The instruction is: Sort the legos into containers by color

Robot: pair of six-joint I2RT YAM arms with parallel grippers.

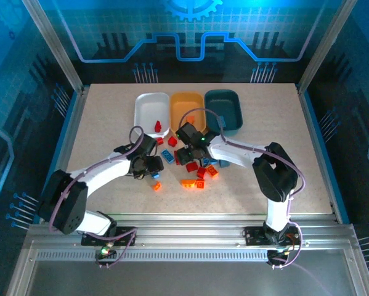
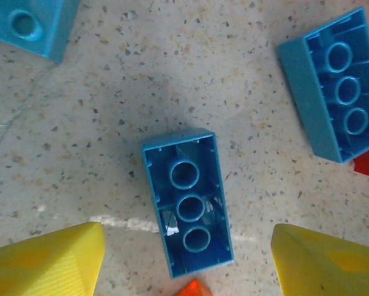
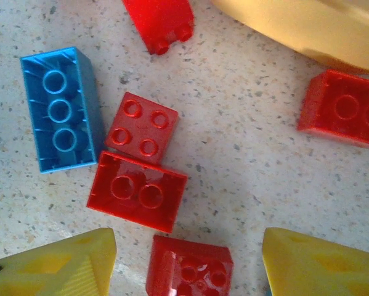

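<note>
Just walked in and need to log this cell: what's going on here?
Two robot arms are sorting toy bricks by colour into three trays. The left tool hangs open over an upside-down blue brick on the table; the right tool is open above a cluster of red bricks. A red piece lies in the white tray; most bricks are on the table between the arms.

Lab cell: aluminium frame (image 1: 53, 43), circuit-print walls (image 1: 264, 28)

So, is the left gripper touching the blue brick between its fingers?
Apart. The left wrist view shows bare table on both sides of the blue brick, between it and the yellow fingers of the open left gripper.
</note>
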